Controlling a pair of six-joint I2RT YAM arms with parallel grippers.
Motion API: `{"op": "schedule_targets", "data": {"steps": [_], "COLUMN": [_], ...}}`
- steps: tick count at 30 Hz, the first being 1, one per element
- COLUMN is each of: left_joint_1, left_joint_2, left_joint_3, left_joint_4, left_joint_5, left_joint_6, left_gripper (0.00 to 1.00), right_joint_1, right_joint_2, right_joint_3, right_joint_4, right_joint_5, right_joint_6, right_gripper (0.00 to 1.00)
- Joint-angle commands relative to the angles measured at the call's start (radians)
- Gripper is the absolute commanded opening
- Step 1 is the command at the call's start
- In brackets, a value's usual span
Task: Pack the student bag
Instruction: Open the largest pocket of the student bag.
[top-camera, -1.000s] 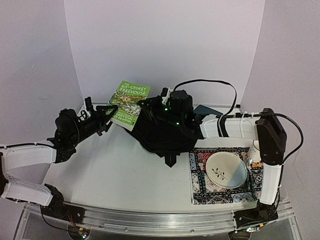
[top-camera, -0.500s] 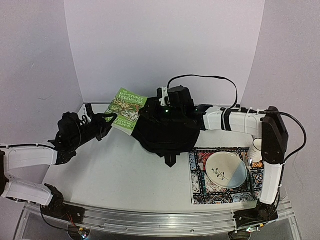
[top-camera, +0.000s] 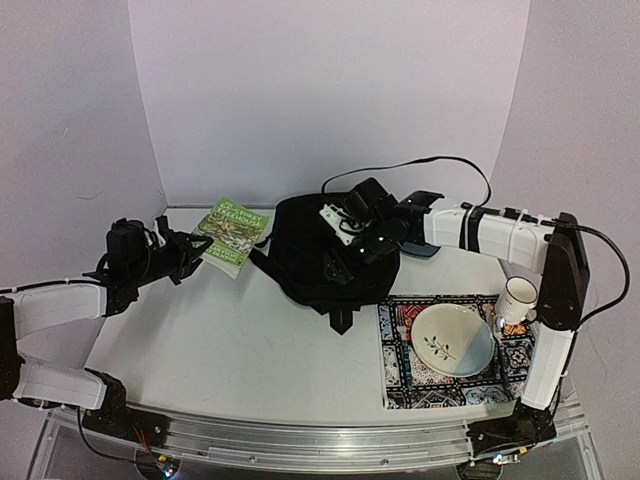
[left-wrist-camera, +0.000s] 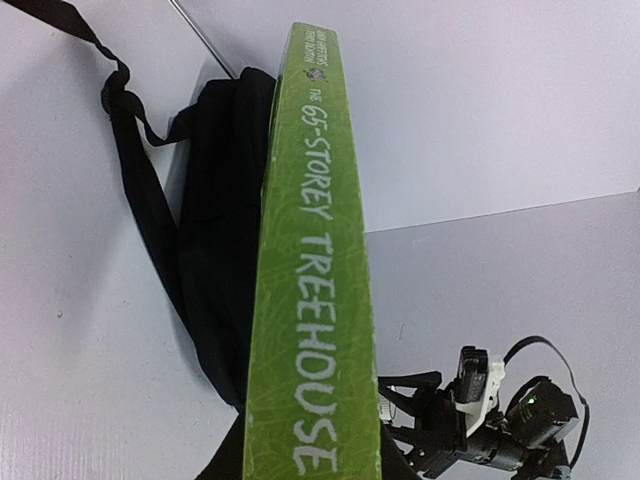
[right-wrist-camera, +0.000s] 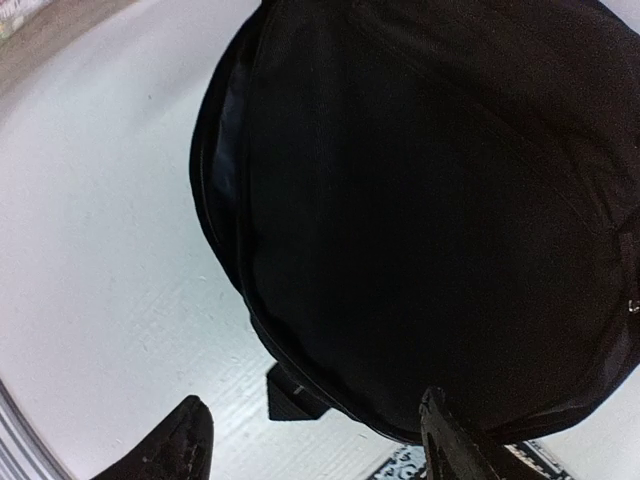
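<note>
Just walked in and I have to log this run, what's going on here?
The left gripper holds the green 65-Storey Treehouse book just left of the black backpack. The right gripper hovers open over the backpack, gripping nothing. The book is not inside yet. A plate and mug sit on a patterned mat.

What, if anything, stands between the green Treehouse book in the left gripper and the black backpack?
Nothing visible lies between the Treehouse book and the backpack; they are side by side. The right gripper hovers open above the backpack, whose opening isn't visible.
</note>
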Motion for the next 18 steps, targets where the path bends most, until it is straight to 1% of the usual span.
{"op": "schedule_targets", "data": {"steps": [1,4,12,18], "left_joint_1": [0.045,0.052,0.053,0.054], "left_joint_2": [0.008,0.028,0.048,0.058], "left_joint_3": [0.082,0.093,0.089,0.091], "left_joint_4": [0.062,0.05,0.035,0.033], "left_joint_5": [0.156,0.204,0.258,0.298], "left_joint_6": [0.023,0.028,0.023,0.017], "left_gripper": [0.0,0.0,0.0,0.0], "right_joint_1": [-0.002,-0.001,0.013,0.022], "right_joint_2": [-0.017,0.007,0.093,0.148], "right_joint_3": [0.015,0.027,0.083,0.113], "right_joint_4": [-0.123,-0.123,-0.165,-0.166], "right_joint_5": [0.107,0.128,0.135,0.169], "right_joint_6": [-0.201,-0.232,-0.302,-0.312], "right_gripper": [0.72,0.73,0.73,0.75]}}
